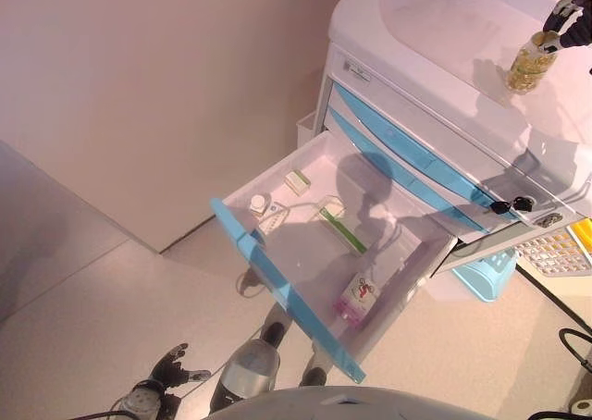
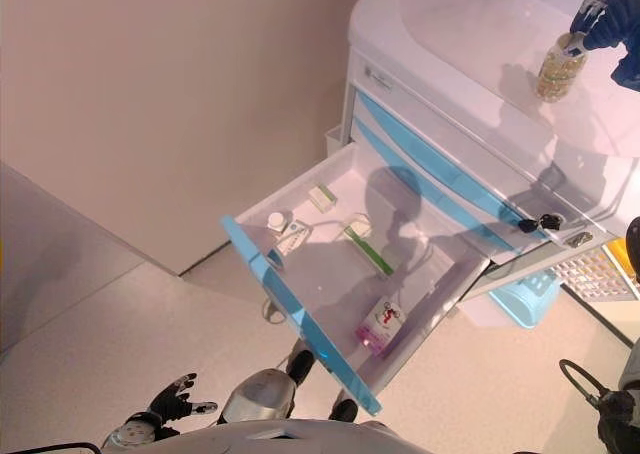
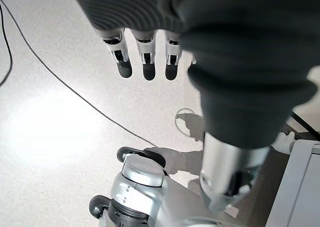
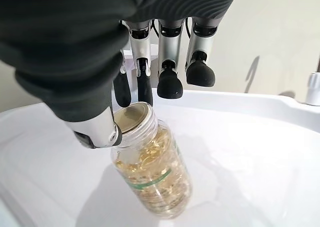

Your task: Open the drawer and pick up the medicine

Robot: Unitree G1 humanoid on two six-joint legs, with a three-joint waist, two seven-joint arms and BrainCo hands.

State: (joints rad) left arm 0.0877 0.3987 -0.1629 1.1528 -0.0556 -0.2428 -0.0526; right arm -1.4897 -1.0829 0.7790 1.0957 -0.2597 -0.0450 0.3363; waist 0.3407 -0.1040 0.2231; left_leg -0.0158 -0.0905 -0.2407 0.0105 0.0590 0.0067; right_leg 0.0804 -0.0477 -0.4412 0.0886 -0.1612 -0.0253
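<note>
A clear medicine bottle (image 1: pixel 530 66) of yellow capsules stands on the white cabinet top (image 1: pixel 435 31); it also shows in the right wrist view (image 4: pixel 155 172). My right hand (image 2: pixel 605 14) is at its cap, with the thumb (image 4: pixel 100 129) on one side and the fingers (image 4: pixel 145 89) on the other, pinching it. The bottom drawer (image 1: pixel 277 281) with a blue front is pulled out. It holds a pink box (image 1: pixel 357 299), a green box (image 1: pixel 342 230) and small white packs (image 1: pixel 296 181). My left hand (image 1: pixel 172 366) hangs low by the floor, fingers (image 3: pixel 144 62) straight and empty.
The cabinet's upper drawers (image 1: pixel 407 166) with blue fronts are closed, and a key (image 1: pixel 513 205) hangs at the cabinet's side. A blue basket (image 1: pixel 486 274) and a pale mesh basket (image 1: pixel 555 251) are under the cabinet's right side. A wall (image 1: pixel 139 87) stands to the left.
</note>
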